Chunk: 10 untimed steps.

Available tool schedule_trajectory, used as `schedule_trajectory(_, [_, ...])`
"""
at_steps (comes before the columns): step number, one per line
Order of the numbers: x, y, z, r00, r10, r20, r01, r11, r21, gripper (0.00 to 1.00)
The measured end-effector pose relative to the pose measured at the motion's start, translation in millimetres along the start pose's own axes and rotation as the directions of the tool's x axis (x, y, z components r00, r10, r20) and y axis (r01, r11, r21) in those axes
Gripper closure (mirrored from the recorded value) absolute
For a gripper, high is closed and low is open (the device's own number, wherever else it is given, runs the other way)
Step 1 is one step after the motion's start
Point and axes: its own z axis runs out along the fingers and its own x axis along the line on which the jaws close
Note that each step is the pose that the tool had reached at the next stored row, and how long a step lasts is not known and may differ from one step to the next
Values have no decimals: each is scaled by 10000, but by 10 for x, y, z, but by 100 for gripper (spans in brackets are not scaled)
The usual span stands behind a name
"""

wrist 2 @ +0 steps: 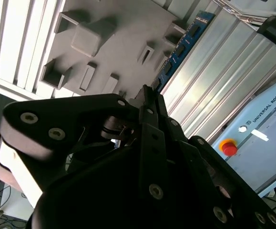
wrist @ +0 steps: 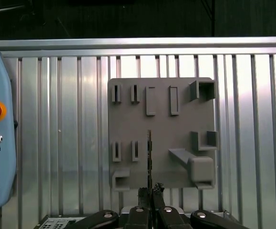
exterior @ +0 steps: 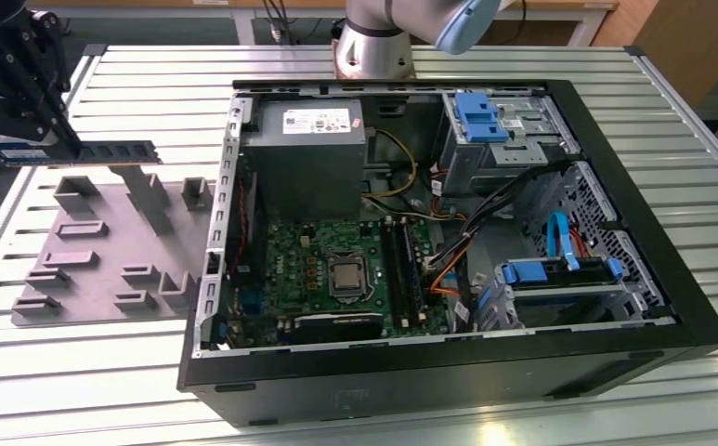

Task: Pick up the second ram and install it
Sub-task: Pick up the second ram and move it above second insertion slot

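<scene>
**Stick in hand, above the tray**

The gripper [exterior: 68, 141] is clamped on the second ram [exterior: 124, 150], and the stick juts out to both sides of the fingers. In the first wrist view it runs edge-on straight out from the gripper [wrist: 150, 192], a thin line of second ram [wrist: 149, 148]. Directly beneath the hand lies the grey holder tray [exterior: 98, 232], and the stick hangs clear of it. So the pick looks done and the install not begun.

The open computer case [exterior: 458, 372] sits well off from the hand, toward the exterior view's right. I judge the next move calls for carrying the stick level and lining its edge squarely over the black memory slots [exterior: 398, 265].
</scene>
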Motion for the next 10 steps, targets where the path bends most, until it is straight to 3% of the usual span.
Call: schedule_trajectory(10, [-2,-59,-1,10000,0,0,0,10000,0,86])
